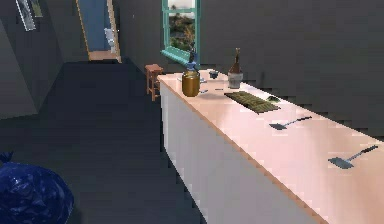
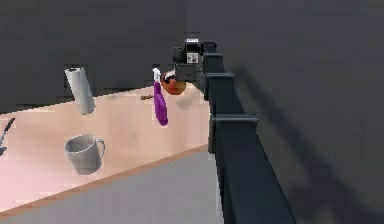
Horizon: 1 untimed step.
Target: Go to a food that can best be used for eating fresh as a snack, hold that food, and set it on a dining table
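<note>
Pink counter (image 2: 130,140) is the biggest thing in the arm side view, and its far edge runs under my reach. Next in bulk is my arm (image 2: 235,140), a dark bar going up and out over that top. On the top stand a paper roll (image 2: 80,90) toward the far left, a mug (image 2: 85,153) near the front edge, and a purple spray bottle (image 2: 158,105), upright just left of the arm.

Smallest, and what matters, is the red fruit (image 2: 174,87): round, reddish-orange, at the counter's far edge just right of the bottle's head. It sits at the finger end of my gripper (image 2: 180,75), a touch left of and below the dark body. Being round, it has no long axis to line up with.

I cannot tell whether it rests on the top or hangs from me, so I cannot tell whether I hold anything, nor how my fingers stand. I judge the bottle the risk: it is so close beside the fruit that a sideways pull could knock it.
</note>
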Motion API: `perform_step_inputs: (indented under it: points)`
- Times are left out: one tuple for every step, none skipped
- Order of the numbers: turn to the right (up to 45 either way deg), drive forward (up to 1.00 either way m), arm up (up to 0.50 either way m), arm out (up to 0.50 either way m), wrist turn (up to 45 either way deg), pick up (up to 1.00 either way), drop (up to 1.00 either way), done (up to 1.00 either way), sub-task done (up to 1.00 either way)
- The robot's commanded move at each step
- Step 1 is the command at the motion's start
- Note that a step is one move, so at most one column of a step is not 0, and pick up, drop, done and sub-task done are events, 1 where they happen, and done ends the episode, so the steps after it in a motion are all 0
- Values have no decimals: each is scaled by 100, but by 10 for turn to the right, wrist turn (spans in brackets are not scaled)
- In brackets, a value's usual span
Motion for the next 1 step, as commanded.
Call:
perform_step_inputs:
  points:
    - [0, 0, 0, 0, -450, 0, 0, 0, 0]
